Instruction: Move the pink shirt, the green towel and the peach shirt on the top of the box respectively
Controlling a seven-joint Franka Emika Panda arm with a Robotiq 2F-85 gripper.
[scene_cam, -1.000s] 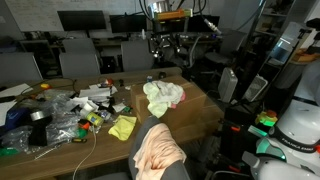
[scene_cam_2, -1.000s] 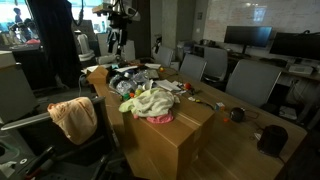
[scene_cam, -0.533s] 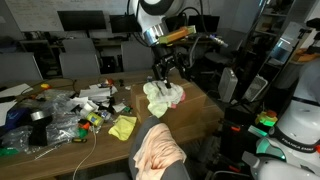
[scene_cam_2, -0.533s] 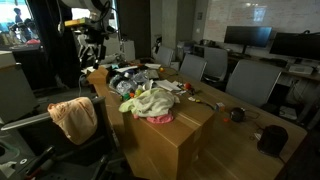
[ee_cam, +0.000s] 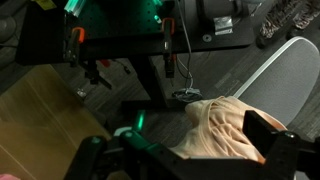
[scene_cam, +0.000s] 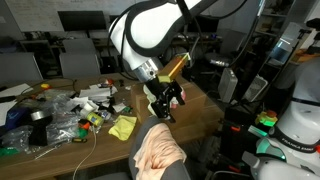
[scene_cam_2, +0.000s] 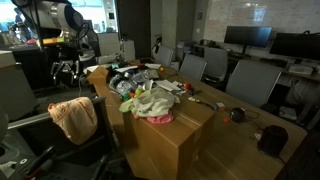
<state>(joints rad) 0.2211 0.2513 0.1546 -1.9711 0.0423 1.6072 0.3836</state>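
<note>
End effector [scene_cam: 165, 100] hangs past the near edge of the wooden surface [scene_cam: 203, 108], just above the peach shirt [scene_cam: 158, 150] and not touching it. The shirt is draped over the back of a grey chair [ee_cam: 295, 75] pulled close to the surface.

In the wrist view the two fingers [ee_cam: 270, 140] stand wide apart at either side of the frame, with nothing held between them. The peach shirt lies below the gap, bunched against the chair back.

The yellow towel [scene_cam: 122, 127] lies flat on the surface, beside a clutter [scene_cam: 55, 115] of plastic bags and cables, well apart from the end effector.

The pink shirt [scene_cam_2: 160, 118] sits crumpled on the box in an exterior view, with a pale cloth [scene_cam_2: 150, 99] heaped on top of it. From the opposite side the white arm [scene_cam: 150, 35] hides this heap. In the view that shows the heap, the arm reaches out to the side of the surface — the end effector is over the chair, away from the pile.
</note>
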